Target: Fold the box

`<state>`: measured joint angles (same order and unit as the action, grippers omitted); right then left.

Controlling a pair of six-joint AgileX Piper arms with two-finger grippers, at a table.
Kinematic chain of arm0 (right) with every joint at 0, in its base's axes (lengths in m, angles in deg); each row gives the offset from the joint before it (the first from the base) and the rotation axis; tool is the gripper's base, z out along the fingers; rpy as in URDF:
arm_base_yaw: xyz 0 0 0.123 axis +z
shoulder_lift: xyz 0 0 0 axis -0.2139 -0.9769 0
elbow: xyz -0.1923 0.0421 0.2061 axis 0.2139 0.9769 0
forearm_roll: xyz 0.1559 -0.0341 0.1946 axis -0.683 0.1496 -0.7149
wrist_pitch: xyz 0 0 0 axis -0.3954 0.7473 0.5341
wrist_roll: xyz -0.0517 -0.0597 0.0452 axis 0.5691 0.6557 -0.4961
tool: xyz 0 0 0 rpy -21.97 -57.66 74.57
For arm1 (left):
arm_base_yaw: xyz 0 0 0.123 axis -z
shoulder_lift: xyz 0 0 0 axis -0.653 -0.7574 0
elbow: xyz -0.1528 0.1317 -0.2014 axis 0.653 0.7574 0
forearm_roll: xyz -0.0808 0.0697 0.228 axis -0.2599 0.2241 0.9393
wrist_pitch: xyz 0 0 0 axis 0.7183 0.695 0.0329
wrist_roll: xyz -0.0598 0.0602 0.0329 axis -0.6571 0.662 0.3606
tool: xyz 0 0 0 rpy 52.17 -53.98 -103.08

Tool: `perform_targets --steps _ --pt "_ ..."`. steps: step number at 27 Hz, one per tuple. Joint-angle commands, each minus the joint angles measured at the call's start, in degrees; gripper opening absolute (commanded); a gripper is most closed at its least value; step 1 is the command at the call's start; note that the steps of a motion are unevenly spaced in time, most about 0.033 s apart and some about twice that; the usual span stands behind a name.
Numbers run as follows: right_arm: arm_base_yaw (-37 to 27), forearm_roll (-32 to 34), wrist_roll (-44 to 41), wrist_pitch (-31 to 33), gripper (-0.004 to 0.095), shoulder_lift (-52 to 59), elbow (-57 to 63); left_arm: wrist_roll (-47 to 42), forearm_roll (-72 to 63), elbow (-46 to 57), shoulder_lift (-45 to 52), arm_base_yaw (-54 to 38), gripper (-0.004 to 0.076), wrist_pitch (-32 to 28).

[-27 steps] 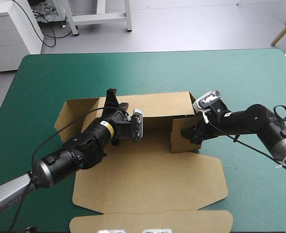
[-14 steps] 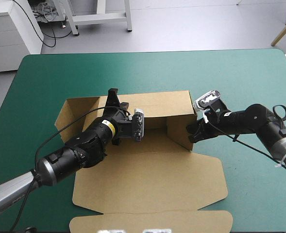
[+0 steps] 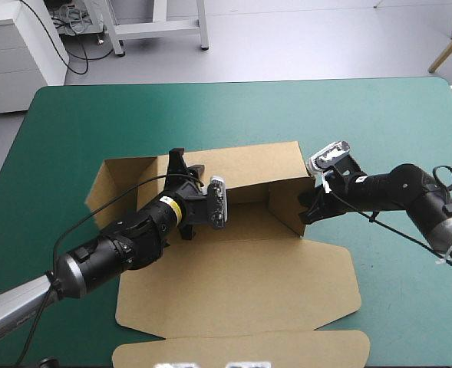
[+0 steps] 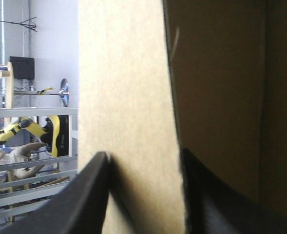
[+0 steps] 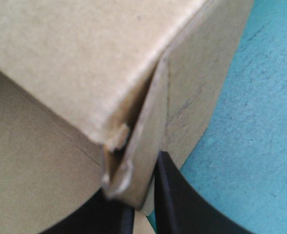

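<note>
Nearest, the brown cut-board box (image 3: 241,284) lies on the middle of the teal-green covered table (image 3: 379,115). Its narrow tuck flap reaches the bottom edge of the picture, where the flap's front rim is partly cut off. Beyond the flap, the broad lid panel lies flat and uncovered. The left arm crosses the left part of the tray floor and hides it.

At the right, the right claw (image 3: 305,208) is clenched on the raised right side wall at its near corner. In its wrist view one black finger (image 5: 172,204) presses the wall's outer face, and the other is mostly hidden under the board.

Farther off, the left claw (image 3: 186,162) is opening at the raised far wall near its left end. In its wrist view the board fills the whole gap between the black fingers (image 4: 75,204), so the wall's top edge cannot be made out. The left end flap spreads outward; I cannot tell whether it lies flat or tilted.
</note>
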<state>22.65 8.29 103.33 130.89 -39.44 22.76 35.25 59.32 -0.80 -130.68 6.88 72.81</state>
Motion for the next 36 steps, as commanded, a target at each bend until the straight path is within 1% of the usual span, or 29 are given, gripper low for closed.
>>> perform_targets --steps 1,2,3,6,7,8,10,12,17,20,22,23,25,28,29,31,34,36 --pt "-0.08 -2.50 -1.79 -0.54 -0.0018 1.60 -1.36 -3.57 -5.12 -0.32 1.93 0.35 0.0438 1.48" --pt "-0.08 -0.01 -4.57 -3.68 -0.0017 1.60 -1.36 -4.99 -5.87 -1.72 2.97 0.35 0.0480 1.83" --pt "-0.08 3.17 -7.61 -6.48 -0.0017 1.60 -1.36 -5.61 -6.64 -3.57 3.84 0.35 0.0496 2.12" --pt "-0.08 7.08 -12.64 -10.31 -0.0018 1.60 -1.36 -5.61 -9.32 -7.48 4.55 1.03 0.0498 3.87" --pt "-0.08 7.67 -13.57 -11.10 -0.0018 1.60 -1.36 -5.17 -9.58 -9.54 4.55 1.81 0.0498 5.54" --pt "-0.08 8.70 -15.79 -13.12 -0.0018 1.60 -1.46 -3.72 -9.58 -12.09 4.55 3.84 0.0498 8.77" --pt "-0.08 10.82 -19.08 -16.29 -0.0018 1.60 -1.57 -1.65 -9.58 -15.76 4.44 8.14 0.0498 12.75" --pt "-0.08 12.31 -21.26 -17.83 -0.0018 1.60 -1.74 -0.90 -9.58 -17.89 4.44 11.58 0.0498 15.95" --pt "-0.08 17.08 -26.32 -19.80 -0.0018 1.60 -2.91 -0.90 -10.09 -21.80 4.44 18.92 0.0498 21.53" --pt "-0.08 17.90 -26.91 -20.05 -0.0018 1.60 -3.60 -1.03 -10.55 -24.03 4.44 21.28 0.0489 23.65" --pt "-0.08 17.90 -26.91 -20.05 -0.0018 1.60 -3.99 -1.03 -11.79 -25.97 4.35 21.44 0.0427 25.31" --pt "-0.08 17.90 -26.91 -19.90 -0.0018 1.60 -4.00 -0.90 -12.34 -26.93 4.35 21.44 0.0369 26.69" --pt "-0.08 17.90 -27.12 -19.90 -0.0019 1.60 -4.09 -0.90 -12.45 -28.35 4.33 21.34 0.0243 29.15" --pt "-0.08 17.90 -27.12 -19.35 -0.0019 1.60 -4.09 -0.81 -12.45 -29.77 4.33 21.34 0.0013 30.13" --pt "-0.08 17.90 -27.12 -19.01 -0.0019 1.60 -4.09 -0.58 -12.45 -30.23 4.33 21.34 -0.0003 30.13" --pt "-0.08 17.90 -27.12 -18.23 -0.0019 1.60 -4.12 -0.30 -12.45 -30.89 4.33 21.34 0.0017 30.45" --pt "-0.08 17.90 -27.12 -17.58 -0.0019 1.60 -4.12 -0.30 -13.60 -32.34 4.33 19.91 0.0016 32.60" --pt "-0.08 17.90 -27.12 -17.19 -0.0019 1.60 -4.12 0.79 -17.00 -33.84 4.33 17.02 0.0016 35.02"
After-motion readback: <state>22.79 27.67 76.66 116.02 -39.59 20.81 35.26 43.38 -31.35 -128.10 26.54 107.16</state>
